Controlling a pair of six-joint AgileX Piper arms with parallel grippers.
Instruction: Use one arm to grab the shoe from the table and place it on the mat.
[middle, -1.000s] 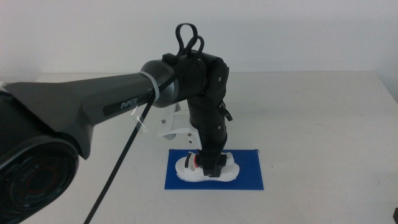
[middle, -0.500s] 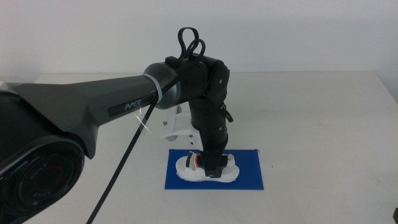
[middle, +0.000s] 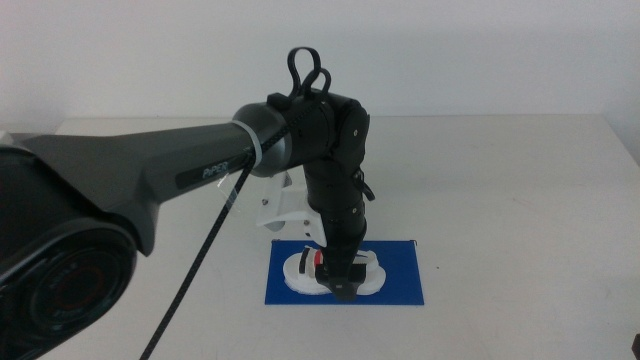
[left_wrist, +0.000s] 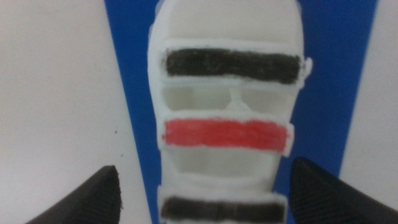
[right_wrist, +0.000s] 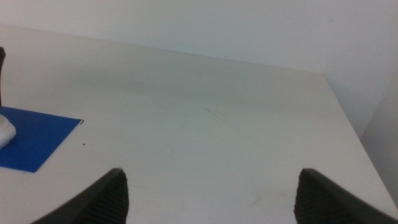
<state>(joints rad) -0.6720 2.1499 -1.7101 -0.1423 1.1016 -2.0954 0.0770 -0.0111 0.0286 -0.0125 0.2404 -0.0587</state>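
The white shoe (middle: 304, 268) with two black straps and one red strap lies flat on the dark-blue mat (middle: 400, 276) on the table (middle: 500, 180). The left arm reaches in from the left, and its left gripper (middle: 344, 287) points down right over the shoe's middle. In the left wrist view the shoe (left_wrist: 227, 134) fills the centre on the mat (left_wrist: 134, 93), and the left gripper (left_wrist: 202, 180) is open, its jaws standing wide on either side of the shoe. The right gripper (right_wrist: 211, 180) is open and empty, off to the right above bare table.
A white bracket (middle: 283, 208) on the left arm hangs just behind the mat. The right wrist view shows the mat's corner (right_wrist: 34, 140) with the shoe's tip (right_wrist: 5, 132), and the table's right edge (right_wrist: 348, 118) beyond.
The left gripper has shifted slightly lower in the picture, toward the mat's front edge. The shoe stays on the mat.
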